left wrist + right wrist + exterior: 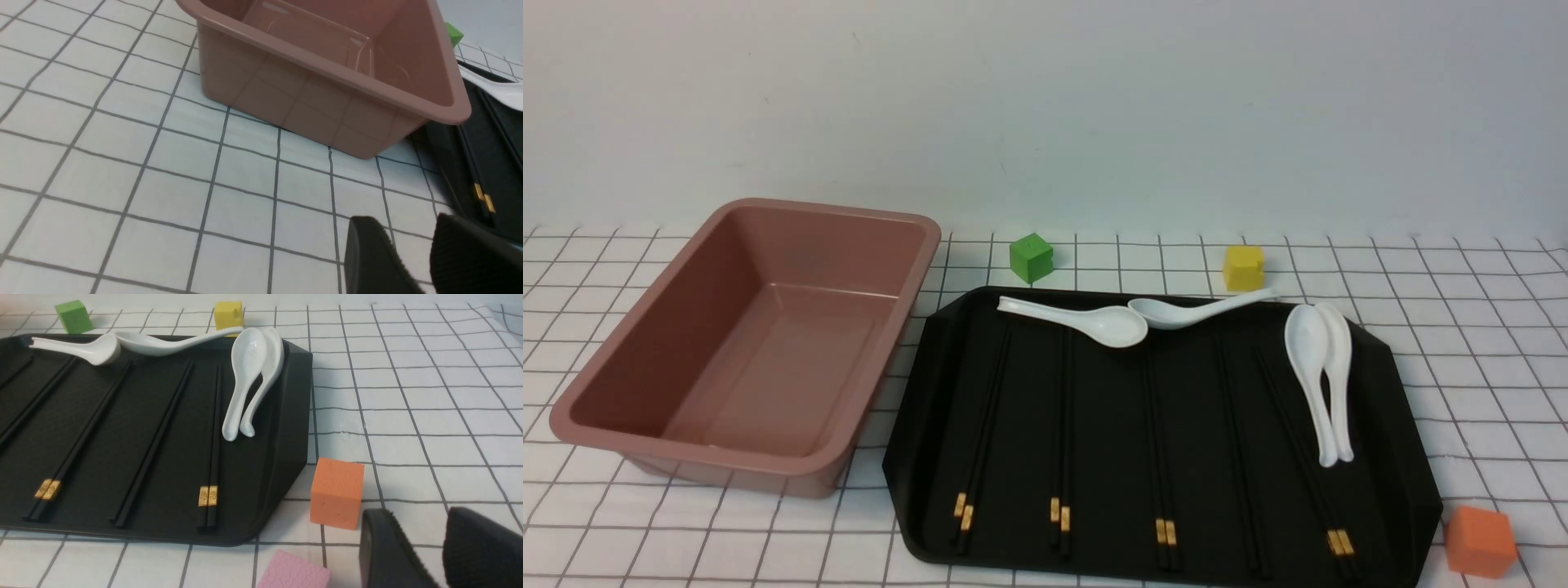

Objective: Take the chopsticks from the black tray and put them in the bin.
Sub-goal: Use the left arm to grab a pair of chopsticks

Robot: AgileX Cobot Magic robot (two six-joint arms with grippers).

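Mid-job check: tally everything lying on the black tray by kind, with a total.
White glossy soup spoons: 4
Black chopstick pairs with gold bands: 4
Black stick with no band showing, single or pair unclear: 1
Total: 9

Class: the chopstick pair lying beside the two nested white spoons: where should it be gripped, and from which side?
Probably near the gold bands, from straight above, with the right tool closing across both sticks. The chopstick pair lies flat on the black tray, sticks side by side, and that thick end sits clear of the white spoons.
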